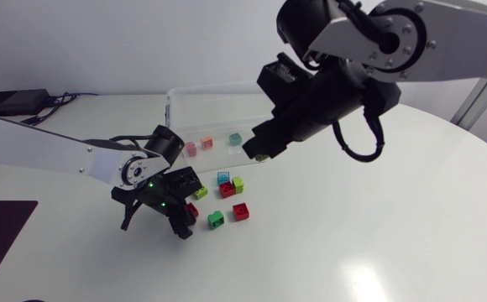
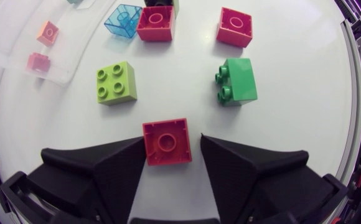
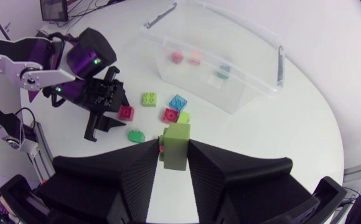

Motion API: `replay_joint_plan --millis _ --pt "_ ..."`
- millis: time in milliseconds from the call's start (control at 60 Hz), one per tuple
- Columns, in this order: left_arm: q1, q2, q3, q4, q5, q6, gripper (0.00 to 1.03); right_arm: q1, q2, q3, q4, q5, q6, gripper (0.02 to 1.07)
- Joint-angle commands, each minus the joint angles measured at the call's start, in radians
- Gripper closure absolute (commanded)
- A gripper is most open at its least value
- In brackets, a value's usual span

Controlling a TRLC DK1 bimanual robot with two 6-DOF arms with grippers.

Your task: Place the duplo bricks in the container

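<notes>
Hovering raised, the right gripper [image 1: 258, 153] clamps a lime brick [image 3: 177, 148]; the left gripper [image 2: 173, 139], spread, straddles a red brick [image 2: 166, 143].

Loose bricks [image 1: 227, 190] close together between container [image 1: 210, 113] and left fingers [image 2: 99, 168]

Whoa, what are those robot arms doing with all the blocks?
They're putting blocks into the clear box. The right arm's fingers are squeezing a lime block near the box. The left arm's fingers are open, with a red block between them on the table. Three blocks are in the box; others lie loose.
</notes>
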Motion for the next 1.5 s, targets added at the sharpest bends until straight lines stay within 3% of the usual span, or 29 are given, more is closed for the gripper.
replay_joint_plan --millis 0,250,783,1033,1183,1483 --pt "-0.006 0.014 0.01 -0.006 0.013 0.017 0.71 -0.017 0.037 0.049 0.017 0.011 0.025 0.71" --pt "-0.019 -0.124 -0.047 -0.012 0.042 0.017 0.73 -0.049 0.144 0.151 0.091 0.025 0.043 0.71" --pt "0.013 -0.503 0.004 -0.18 0.053 0.014 0.73 -0.131 0.353 0.361 0.135 0.028 0.057 0.71" --pt "0.053 -0.537 0.07 -0.16 0.06 -0.022 0.73 -0.164 0.426 0.448 0.148 0.037 0.049 0.71" --pt "0.063 -0.54 0.105 -0.097 0.062 -0.06 0.73 -0.19 0.494 0.497 0.161 0.037 0.048 0.7" --pt "0.083 -0.472 0.196 0.072 0.062 -0.17 0.72 -0.2 0.543 0.546 0.165 0.066 0.025 0.21"
